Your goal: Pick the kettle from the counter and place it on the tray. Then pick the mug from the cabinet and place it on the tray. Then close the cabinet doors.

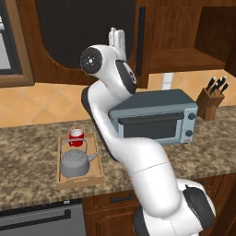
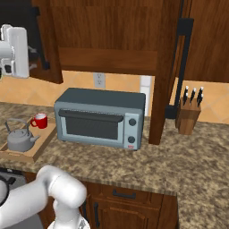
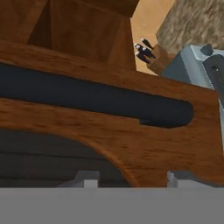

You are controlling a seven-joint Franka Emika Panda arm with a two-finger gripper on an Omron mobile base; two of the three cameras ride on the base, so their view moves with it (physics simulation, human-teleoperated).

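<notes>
The grey kettle and the red mug both sit on the wooden tray, which rests on the granite counter. My gripper is raised high, up against the cabinet's left door. It sits just beside that door's black bar handle. The fingertips stand apart, with nothing gripped between them. The right door stands open, edge-on. The cabinet shelf is bare.
A grey toaster oven stands on the counter right of the tray, under the cabinet. A knife block is further right. My white arm crosses in front of the oven's left end.
</notes>
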